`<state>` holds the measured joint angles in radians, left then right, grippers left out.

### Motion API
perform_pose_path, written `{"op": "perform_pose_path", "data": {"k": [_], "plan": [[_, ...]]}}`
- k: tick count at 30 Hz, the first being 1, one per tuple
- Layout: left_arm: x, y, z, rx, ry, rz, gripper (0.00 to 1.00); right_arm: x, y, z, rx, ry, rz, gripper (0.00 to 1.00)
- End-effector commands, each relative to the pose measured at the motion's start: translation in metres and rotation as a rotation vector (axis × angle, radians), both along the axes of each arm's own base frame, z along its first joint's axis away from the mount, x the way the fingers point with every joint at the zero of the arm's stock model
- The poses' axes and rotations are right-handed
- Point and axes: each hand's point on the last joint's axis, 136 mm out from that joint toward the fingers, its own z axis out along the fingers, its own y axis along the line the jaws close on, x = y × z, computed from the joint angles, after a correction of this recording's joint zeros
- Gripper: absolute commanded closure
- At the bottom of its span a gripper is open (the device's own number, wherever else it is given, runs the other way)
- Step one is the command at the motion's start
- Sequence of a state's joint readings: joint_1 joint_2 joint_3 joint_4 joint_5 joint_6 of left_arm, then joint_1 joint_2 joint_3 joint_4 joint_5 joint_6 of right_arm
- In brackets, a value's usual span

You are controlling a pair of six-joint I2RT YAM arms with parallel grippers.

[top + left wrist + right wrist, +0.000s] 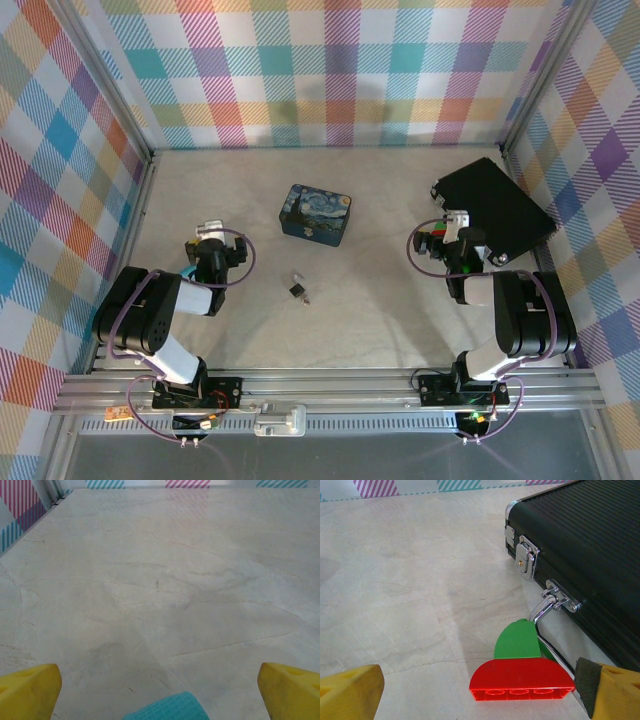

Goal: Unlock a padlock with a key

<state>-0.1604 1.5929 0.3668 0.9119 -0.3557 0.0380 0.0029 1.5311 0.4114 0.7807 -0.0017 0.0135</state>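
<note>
1. Jaws are hard to judge from the top external view. The left gripper (208, 232) hangs over the left of the pale table (380, 320), and the right gripper (455, 222) is at the right, just beside a big flat black case (505, 205). The tiny padlock with a dark squarish body (297, 288) lies between the arms, near of a blue-and-yellow swirly-painted tin box (316, 214) and well apart from both grippers. A tiny pale silvery key (308, 297) seems to lie just right of the padlock, though it is too small to be sure.
2. Left wrist view: the yellow fingers (27, 692) stand wide apart over the table, with a teal textured object between them at the near edge, and grip nothing.
3. Right wrist view: the yellow fingers (350, 692) are also wide apart and empty. A red half-round toy brick (522, 680) lies on the table towards the right finger, with a green half-round piece (517, 640) touching its far side. The black case's chrome latch (526, 557) faces left.
</note>
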Motion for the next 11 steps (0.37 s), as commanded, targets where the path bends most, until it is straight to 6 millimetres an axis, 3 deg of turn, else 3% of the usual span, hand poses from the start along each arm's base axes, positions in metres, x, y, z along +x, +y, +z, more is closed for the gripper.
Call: {"op": "perform_pose_path", "data": {"k": [1, 11], "plan": [[0.0066, 0.0043, 0.0116, -0.026, -0.038, 0.008, 0.00, 0.0045, 0.0042, 0.0091, 0.002, -0.038, 0.023, 0.01], [0.0072, 0.0055, 0.0116, -0.030, -0.036, 0.012, 0.00, 0.0040, 0.0038, 0.0084, 0.003, -0.036, 0.021, 0.01]]}}
